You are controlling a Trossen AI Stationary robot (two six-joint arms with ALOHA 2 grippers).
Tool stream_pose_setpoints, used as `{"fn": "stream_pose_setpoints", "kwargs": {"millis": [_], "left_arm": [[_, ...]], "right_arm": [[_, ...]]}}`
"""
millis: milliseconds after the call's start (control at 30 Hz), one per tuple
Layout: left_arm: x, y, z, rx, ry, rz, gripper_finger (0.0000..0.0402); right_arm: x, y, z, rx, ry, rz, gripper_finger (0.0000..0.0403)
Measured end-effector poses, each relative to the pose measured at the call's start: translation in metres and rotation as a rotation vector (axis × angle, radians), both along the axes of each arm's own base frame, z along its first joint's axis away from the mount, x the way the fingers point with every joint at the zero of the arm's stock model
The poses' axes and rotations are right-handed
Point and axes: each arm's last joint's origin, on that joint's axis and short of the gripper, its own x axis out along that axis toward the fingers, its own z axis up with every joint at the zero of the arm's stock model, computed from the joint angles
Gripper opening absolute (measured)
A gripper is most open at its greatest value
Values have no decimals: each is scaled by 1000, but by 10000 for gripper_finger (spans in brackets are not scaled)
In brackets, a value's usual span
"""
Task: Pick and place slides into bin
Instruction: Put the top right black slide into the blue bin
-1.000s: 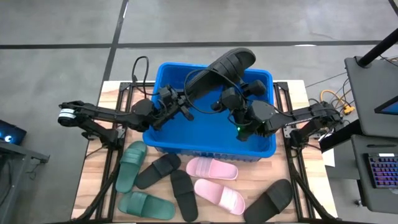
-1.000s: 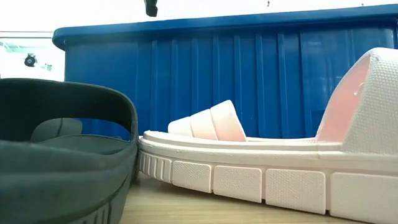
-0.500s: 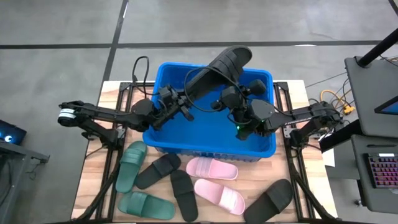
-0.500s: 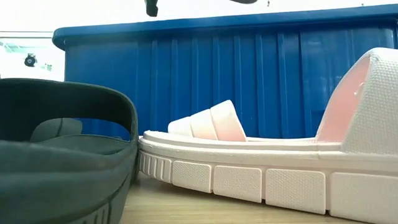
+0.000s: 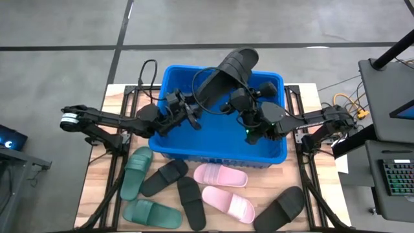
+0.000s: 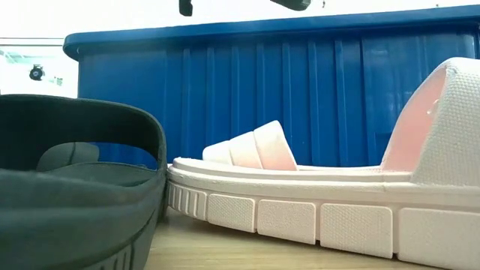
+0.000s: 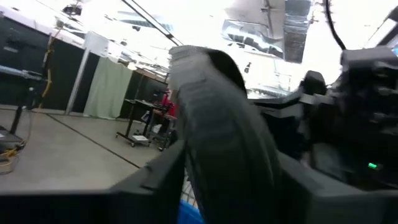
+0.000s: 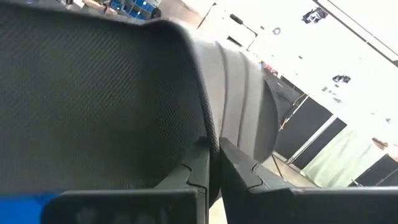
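Note:
A black slide hangs tilted above the blue bin, its upper end toward the far right. My right gripper is shut on it from below. My left gripper is over the bin's left half, at the slide's lower end. In the left wrist view its fingers stand apart with the slide between them. Several more slides lie sole-down on the table in front of the bin: green, black and pink. My right gripper pinches a thin edge of the black slide beside its ribbed strap between its two fingers. The slide is lifted clear above the bin and tilted. My left gripper has the slide's lower end between its spread fingers; whether they touch it I cannot tell.
More slides lie near the table's front edge: green, black, pink and black. The low view shows a pink slide and a dark one before the bin's wall. A cable loops at the bin's far left.
The black slide has turned a little: its upper end has swung toward the table's left and stands steeper over the bin. My right gripper has shut on the slide. My left gripper has stayed near the slide's lower end.

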Motion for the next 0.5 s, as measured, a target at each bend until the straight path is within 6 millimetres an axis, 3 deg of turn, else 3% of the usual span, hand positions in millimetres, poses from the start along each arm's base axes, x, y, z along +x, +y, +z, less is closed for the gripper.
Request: {"fn": "stream_pose_setpoints", "kwargs": {"millis": [133, 233, 500], "left_arm": [[-4, 0, 2, 45, 39, 17, 258], [-11, 0, 7, 82, 63, 19, 291], [-38, 1, 14, 99, 180, 22, 304]], "right_arm": [[-2, 0, 2, 1, -2, 1, 10], [-5, 0, 4, 1, -4, 2, 9], [-10, 0, 8, -2, 5, 9, 9]]}}
